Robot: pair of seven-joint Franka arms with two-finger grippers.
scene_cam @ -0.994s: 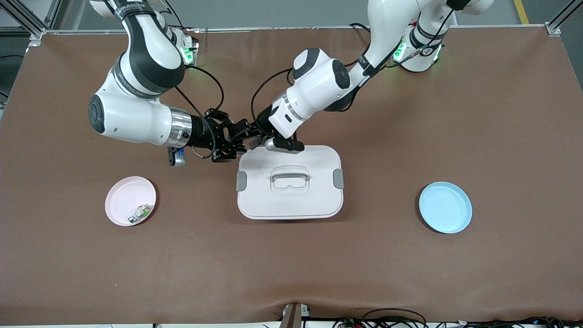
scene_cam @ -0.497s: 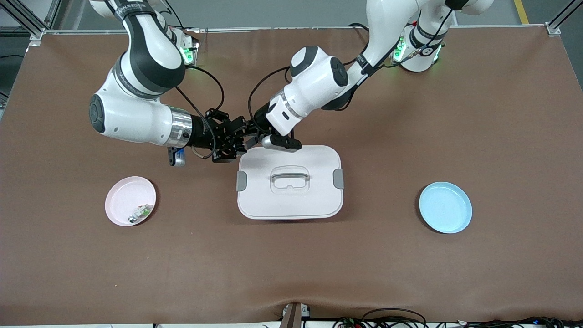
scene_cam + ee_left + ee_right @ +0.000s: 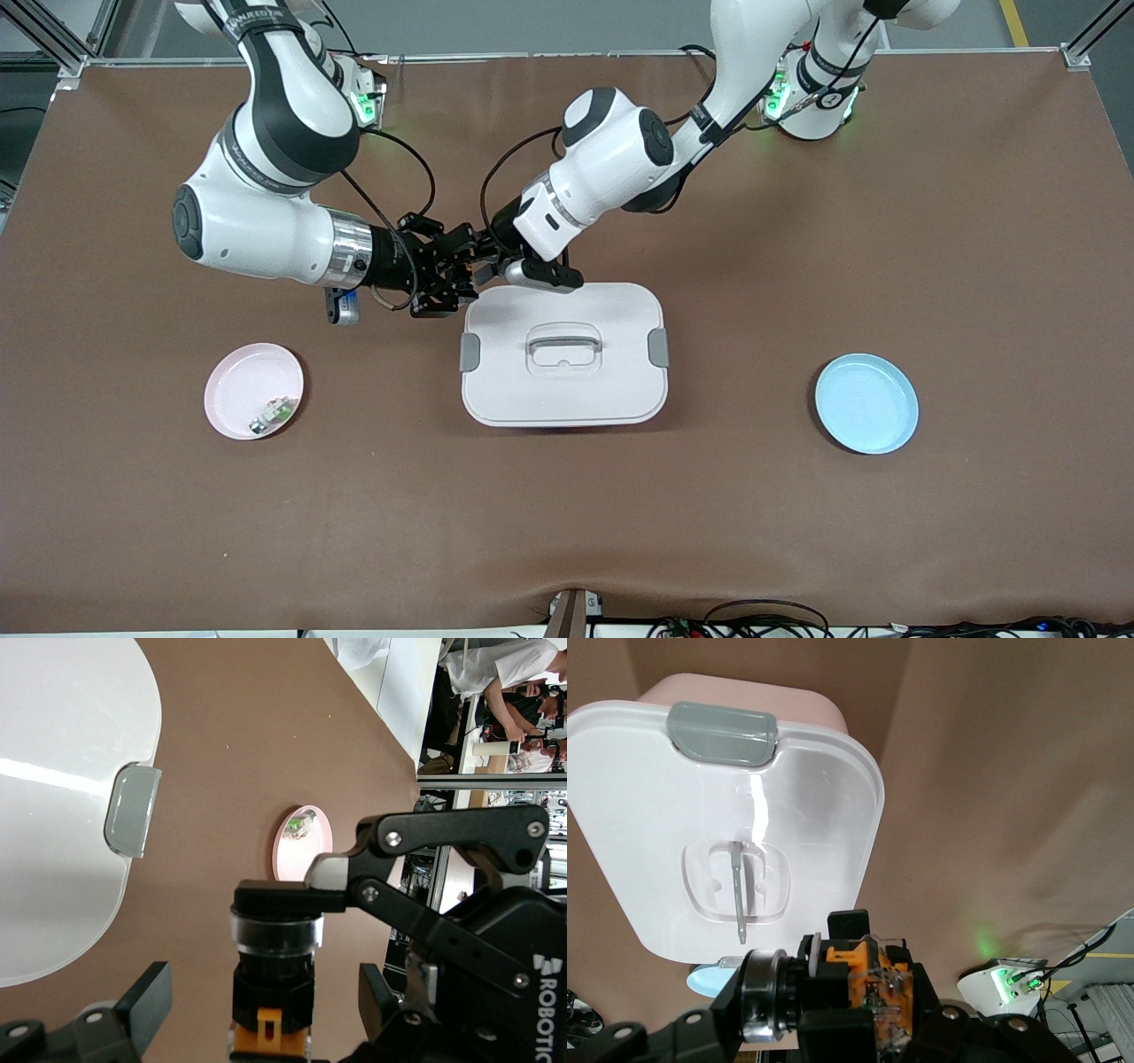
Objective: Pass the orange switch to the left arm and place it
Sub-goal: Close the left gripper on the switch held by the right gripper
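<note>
On the brown desk (image 3: pixel 133 532), toward the right arm's end, a pink plate (image 3: pixel 239 390) holds a small green-and-white part (image 3: pixel 273 413).

The right arm (image 3: pixel 266 226) reaches in from its base toward the desk's middle. Its gripper (image 3: pixel 467 268) is clamped tight on the switch (image 3: pixel 464 263), holding it in the air just off the box's corner nearest the right arm's base. In the right wrist view the switch (image 3: pixel 833 988) sits between the fingers (image 3: pixel 849 923), its orange block showing. In the left wrist view the switch (image 3: pixel 273 979) hangs from the right gripper (image 3: pixel 292 896) with its black cap up.

The left arm (image 3: pixel 611 168) reaches in to meet it. Its gripper (image 3: pixel 487 263) stands with jaws wide, one finger (image 3: pixel 152 992) on each side of the switch, with a gap to the body on both sides.

The white box (image 3: pixel 563 354) stands mid-desk, lid on, grey handle on top, grey clips at both ends.

A blue plate (image 3: pixel 866 403) lies toward the left arm's end of the desk.
</note>
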